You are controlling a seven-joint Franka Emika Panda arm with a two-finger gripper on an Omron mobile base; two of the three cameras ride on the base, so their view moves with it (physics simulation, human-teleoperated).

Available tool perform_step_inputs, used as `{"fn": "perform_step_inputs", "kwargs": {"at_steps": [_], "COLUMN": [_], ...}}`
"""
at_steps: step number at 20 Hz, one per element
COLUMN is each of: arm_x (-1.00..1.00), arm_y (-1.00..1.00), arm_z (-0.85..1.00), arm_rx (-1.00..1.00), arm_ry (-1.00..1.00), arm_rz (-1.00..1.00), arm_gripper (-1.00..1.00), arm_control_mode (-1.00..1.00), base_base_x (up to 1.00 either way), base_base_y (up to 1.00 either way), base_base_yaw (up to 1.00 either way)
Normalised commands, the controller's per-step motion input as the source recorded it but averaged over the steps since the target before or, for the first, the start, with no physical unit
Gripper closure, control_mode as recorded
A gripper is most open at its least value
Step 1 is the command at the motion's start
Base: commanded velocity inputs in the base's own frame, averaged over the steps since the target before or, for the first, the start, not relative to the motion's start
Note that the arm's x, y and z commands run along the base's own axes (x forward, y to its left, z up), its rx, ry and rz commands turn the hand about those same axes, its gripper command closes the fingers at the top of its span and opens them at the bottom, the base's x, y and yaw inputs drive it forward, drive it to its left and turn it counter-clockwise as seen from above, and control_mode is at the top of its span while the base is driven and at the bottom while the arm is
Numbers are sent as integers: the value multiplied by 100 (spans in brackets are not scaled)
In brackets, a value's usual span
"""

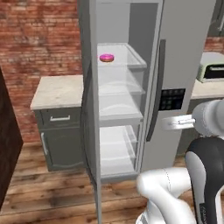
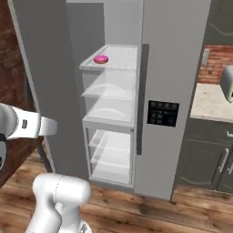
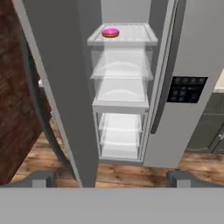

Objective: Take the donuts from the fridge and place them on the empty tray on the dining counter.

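Fridge [image 3: 192,48] open; pink-iced donut [image 3: 110,32] (small ring) on top shelf; tool [image 3: 112,178] spread.

walls: red brick wall [image 1: 39,39] | floor: brown wood-plank floor [image 1: 48,197] | furniture: dark grey base cabinet [image 1: 59,135] with beige speckled stone top [image 1: 57,91], second dark grey cabinet [image 2: 209,154] on the other side | appliance: pale toaster oven [image 1: 212,68]

Even, bright rendered light (soft shadows), slightly blurry throughout.
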Motion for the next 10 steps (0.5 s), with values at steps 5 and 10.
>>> {"fn": "perform_step_inputs", "kwargs": {"at_steps": [5, 10], "arm_x": [0, 0], "arm_y": [0, 0], "arm_z": [0, 0], "arm_rx": [0, 0], "arm_ry": [0, 0], "arm_rz": [0, 0], "arm_gripper": [-100, -100], "arm_control_mode": [100, 100], "base_base_x": [100, 100], "base_base_y": [-70, -2], "base_base_yaw": [12, 12]}}
